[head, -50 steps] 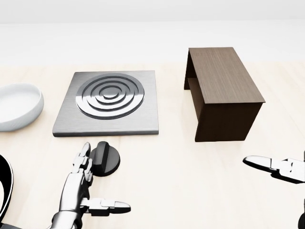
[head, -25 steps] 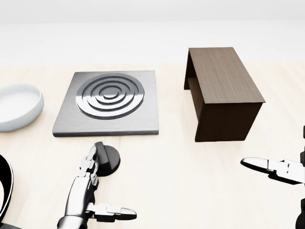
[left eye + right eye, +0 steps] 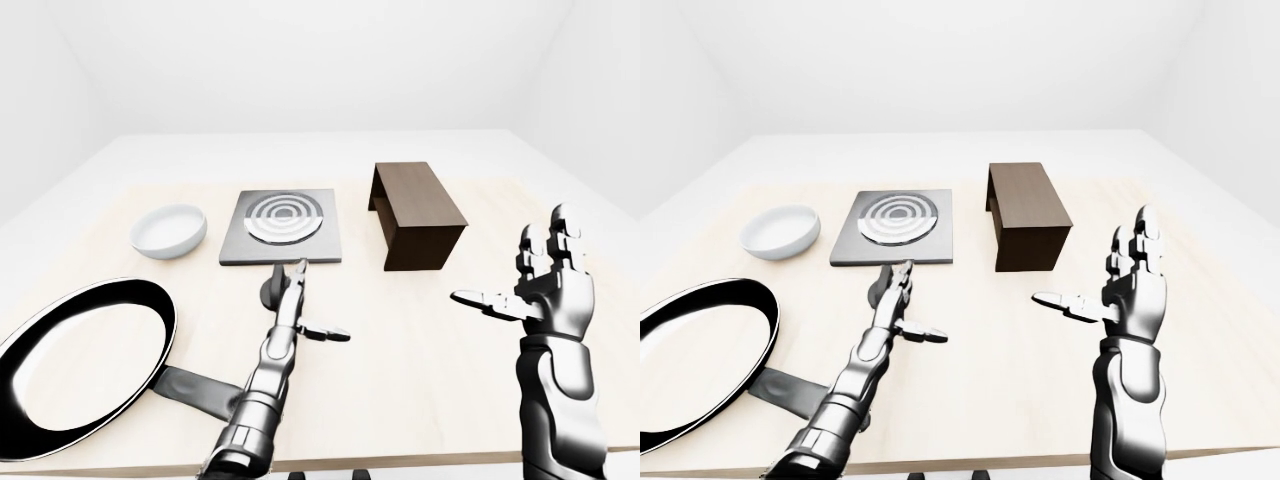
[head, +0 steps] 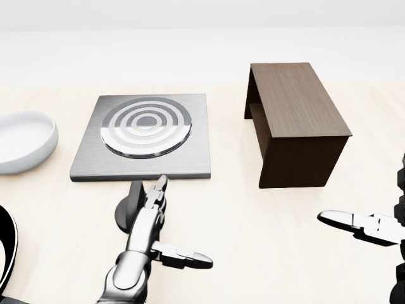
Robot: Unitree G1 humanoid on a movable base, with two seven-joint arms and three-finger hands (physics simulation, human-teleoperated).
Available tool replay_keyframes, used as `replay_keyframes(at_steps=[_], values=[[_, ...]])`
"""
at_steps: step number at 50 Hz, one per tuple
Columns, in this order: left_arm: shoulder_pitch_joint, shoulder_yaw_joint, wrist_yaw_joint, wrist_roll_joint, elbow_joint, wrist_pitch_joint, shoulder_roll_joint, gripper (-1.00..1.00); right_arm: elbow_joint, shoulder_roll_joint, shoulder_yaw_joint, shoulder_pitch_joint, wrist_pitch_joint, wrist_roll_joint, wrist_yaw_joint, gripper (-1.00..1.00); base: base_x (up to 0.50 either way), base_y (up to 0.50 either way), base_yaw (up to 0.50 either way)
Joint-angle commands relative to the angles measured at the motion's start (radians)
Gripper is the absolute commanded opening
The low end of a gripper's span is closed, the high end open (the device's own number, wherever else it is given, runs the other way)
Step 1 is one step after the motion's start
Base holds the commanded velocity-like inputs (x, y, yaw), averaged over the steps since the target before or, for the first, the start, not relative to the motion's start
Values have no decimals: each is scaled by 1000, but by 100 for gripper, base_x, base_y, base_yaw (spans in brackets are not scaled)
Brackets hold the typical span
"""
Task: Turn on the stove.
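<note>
A: On the pale table (image 4: 253, 221), what is there?

B: The stove (image 4: 144, 136) is a flat grey square with round rings on top. It lies near the middle of the head view, a bit to the left. Just below its bottom edge sits the black knob (image 4: 130, 208).

A: Where is the left hand (image 4: 149, 225)?

B: It lies over the right side of the knob. Its long fingers (image 4: 155, 190) point up at the stove, and the tips are almost at the stove's edge. The thumb sticks out to the right. The fingers are straight and close together, not curled round the knob.

A: And the right hand (image 3: 545, 285)?

B: It is up in the air on the right, well apart from the stove. The fingers are wide open and hold nothing.

A: What else is on the table?

B: A white bowl (image 3: 170, 230) is left of the stove. A brown wooden box (image 4: 294, 123) is on its right. A big black pan (image 3: 85, 365) lies at the bottom left of the left-eye view.
</note>
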Motion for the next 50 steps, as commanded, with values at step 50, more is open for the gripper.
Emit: replay_keyframes(at_steps=[50], values=[[387, -205, -26, -8, -1256, 175, 63, 100, 13, 11, 32, 8, 0, -19, 9, 100, 0, 0, 0]])
